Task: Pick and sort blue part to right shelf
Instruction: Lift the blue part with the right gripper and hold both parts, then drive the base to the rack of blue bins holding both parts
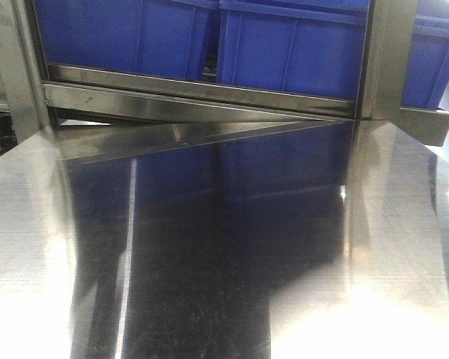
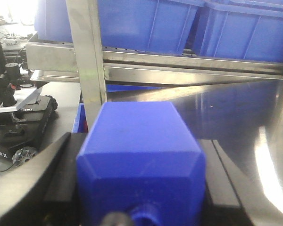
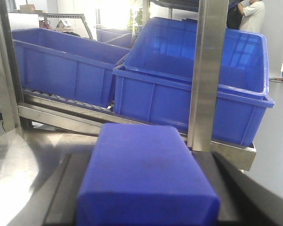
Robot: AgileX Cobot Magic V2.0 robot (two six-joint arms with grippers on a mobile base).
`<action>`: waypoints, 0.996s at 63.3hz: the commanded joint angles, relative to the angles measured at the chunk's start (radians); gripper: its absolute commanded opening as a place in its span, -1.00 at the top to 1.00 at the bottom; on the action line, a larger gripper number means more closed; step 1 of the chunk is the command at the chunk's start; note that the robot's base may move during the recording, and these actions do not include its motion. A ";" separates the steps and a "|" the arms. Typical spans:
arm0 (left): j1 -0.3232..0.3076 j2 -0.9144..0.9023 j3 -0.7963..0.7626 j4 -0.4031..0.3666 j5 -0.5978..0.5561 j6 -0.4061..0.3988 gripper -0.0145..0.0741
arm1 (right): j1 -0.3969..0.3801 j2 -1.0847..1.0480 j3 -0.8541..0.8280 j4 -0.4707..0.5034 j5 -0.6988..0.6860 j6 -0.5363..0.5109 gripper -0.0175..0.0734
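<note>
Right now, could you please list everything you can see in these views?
right shelf: one, grey steel, behind the table.
blue bins: at least three, blue, on the right shelf.
table: one, shiny steel, in front.
blue part: two, blue, one in each hand.
wheeled device: one, black, left of the shelf.
person: one, white shirt, background.
left hand: one, dark, shut on a blue part.
right hand: one, dark, shut on a blue part.

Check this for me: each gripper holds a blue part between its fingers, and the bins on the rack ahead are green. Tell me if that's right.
Not right: the bins on the rack are blue, not green, as the right wrist view shows. The rest stands: the left gripper and the right gripper each hold a blue part between the fingers.
</note>
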 commanded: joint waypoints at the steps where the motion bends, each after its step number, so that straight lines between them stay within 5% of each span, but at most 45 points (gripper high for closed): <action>1: -0.001 0.010 -0.027 0.006 -0.089 0.000 -0.08 | -0.007 0.012 -0.025 -0.019 -0.104 -0.006 0.14; 63: 0.014 0.010 -0.027 0.003 -0.089 0.000 -0.08 | -0.007 0.016 -0.025 -0.019 -0.105 -0.006 0.14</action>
